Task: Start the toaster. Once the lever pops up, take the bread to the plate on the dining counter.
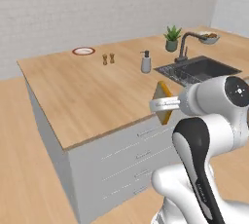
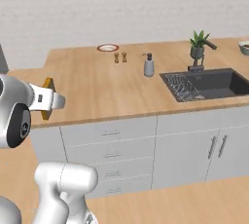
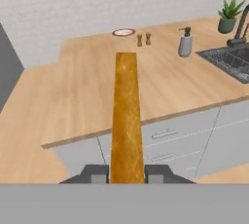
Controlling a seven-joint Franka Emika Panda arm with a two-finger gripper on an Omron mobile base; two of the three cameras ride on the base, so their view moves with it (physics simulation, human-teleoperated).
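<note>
My gripper [image 3: 126, 174] is shut on the bread [image 3: 126, 121], a tan slice with an orange-brown crust, seen edge-on between the fingertips. The gripper [image 1: 163, 105] holds the bread [image 1: 164, 100] upright, just short of the near edge of the dining counter [image 1: 87, 96]. From the right base view, the gripper [image 2: 48, 99] and bread [image 2: 47, 84] hang by the counter's [image 2: 97, 91] front left corner. The red-rimmed plate [image 1: 83, 51] lies at the far side of the counter, well beyond the bread, with nothing on it [image 2: 108, 48] [image 3: 123, 32]. The toaster is out of view.
Two small shakers [image 1: 108, 59] and a soap dispenser [image 1: 145, 62] stand between the bread and the plate's side. A dark sink [image 1: 199, 69] with a faucet, a potted plant [image 1: 171, 38] and a bowl [image 1: 209, 37] are to the right. Drawers front the counter.
</note>
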